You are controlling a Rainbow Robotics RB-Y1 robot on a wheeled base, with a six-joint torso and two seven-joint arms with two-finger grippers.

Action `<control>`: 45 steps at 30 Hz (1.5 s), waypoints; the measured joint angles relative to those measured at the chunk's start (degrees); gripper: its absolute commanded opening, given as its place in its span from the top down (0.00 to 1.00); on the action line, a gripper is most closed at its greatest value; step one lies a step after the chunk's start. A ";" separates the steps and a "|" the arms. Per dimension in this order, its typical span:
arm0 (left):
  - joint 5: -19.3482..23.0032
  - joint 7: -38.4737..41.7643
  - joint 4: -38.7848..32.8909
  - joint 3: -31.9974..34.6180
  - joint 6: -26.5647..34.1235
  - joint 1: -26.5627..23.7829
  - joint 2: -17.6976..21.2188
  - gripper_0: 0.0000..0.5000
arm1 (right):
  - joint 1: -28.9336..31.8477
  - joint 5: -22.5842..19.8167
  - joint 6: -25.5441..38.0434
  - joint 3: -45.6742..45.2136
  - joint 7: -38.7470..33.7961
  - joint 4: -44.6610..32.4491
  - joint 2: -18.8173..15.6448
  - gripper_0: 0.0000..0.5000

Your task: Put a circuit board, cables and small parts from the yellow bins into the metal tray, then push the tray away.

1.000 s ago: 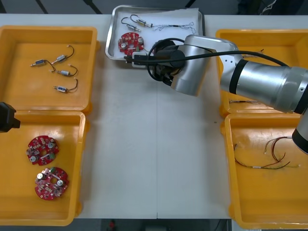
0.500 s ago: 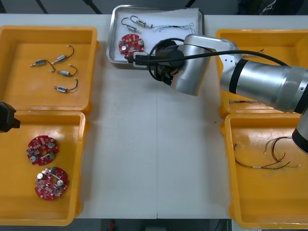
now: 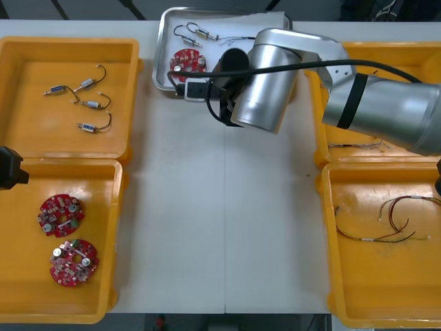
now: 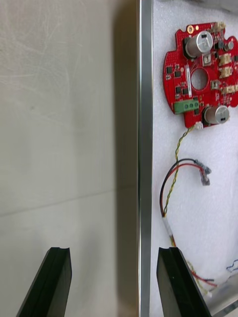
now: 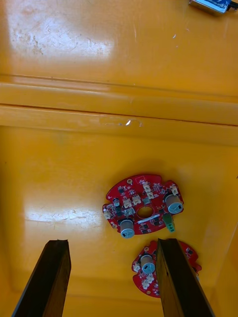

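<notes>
Right arm's forearm is swinging toward the far side since a second ago. The right gripper [image 3: 195, 89] is staying at the near rim of the metal tray [image 3: 159, 48], and the tray is barely shifting. Circuit board [image 3: 189, 60], cables [image 4: 167, 225] and small metal parts [image 3: 196, 31] are lying inside, so loading looks done and the push is ending. Right wrist view is adding what overhead hides: fingers wide apart, straddling the rim, gripping nothing. Left gripper [image 3: 7, 167] is waiting, spread open, over the near-left yellow bin [image 3: 117, 207].

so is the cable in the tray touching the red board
Touching. The right wrist view shows the cable running into a connector at the circuit board's edge, in the metal tray. The right gripper stands open across the tray's rim.
</notes>
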 measured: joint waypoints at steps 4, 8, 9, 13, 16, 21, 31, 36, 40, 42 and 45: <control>0.00 0.00 0.01 0.00 0.00 0.00 0.00 0.00 | 0.08 -5.13 5.93 -4.34 -0.01 -3.80 -1.85 0.00; 0.00 0.00 0.04 0.00 -0.01 0.02 0.00 0.00 | 0.99 -8.38 10.84 -9.67 -0.10 -7.48 -3.90 0.00; 0.00 0.00 0.04 0.00 -0.01 0.02 0.00 0.00 | 1.43 -9.21 12.24 -11.15 -0.39 -8.57 -4.55 0.00; 0.00 0.00 0.04 0.00 -0.01 0.02 0.00 0.00 | 3.12 -12.05 16.47 -15.76 -5.65 -13.23 -7.96 0.00; 0.00 0.00 0.05 0.00 -0.01 0.03 0.00 0.00 | 4.11 -13.53 19.59 -17.75 -10.98 -16.32 -11.09 0.00; 0.00 0.00 0.06 0.00 -0.01 0.05 0.00 0.00 | 7.13 -15.81 25.61 -23.04 -13.40 -20.01 -14.90 0.00; 0.00 0.00 0.07 0.00 -0.02 0.05 0.00 0.00 | 15.69 -19.51 34.40 -34.35 -22.25 -26.61 -21.87 0.00; 0.00 0.00 0.08 0.00 -0.02 0.06 0.00 0.00 | 21.43 -22.31 36.61 -40.46 -29.03 -28.90 -25.17 0.00; 0.00 0.00 0.08 0.00 -0.02 0.06 0.00 0.00 | 27.46 -23.81 38.10 -47.53 -30.13 -29.92 -26.30 0.00; 0.00 0.00 0.08 0.00 -0.02 0.06 0.00 0.00 | 30.54 -24.60 38.88 -51.52 -30.15 -30.10 -26.48 0.00; 0.00 0.00 0.08 0.00 -0.02 0.06 0.00 0.00 | 35.00 -25.30 39.64 -56.91 -30.16 -30.11 -26.52 0.00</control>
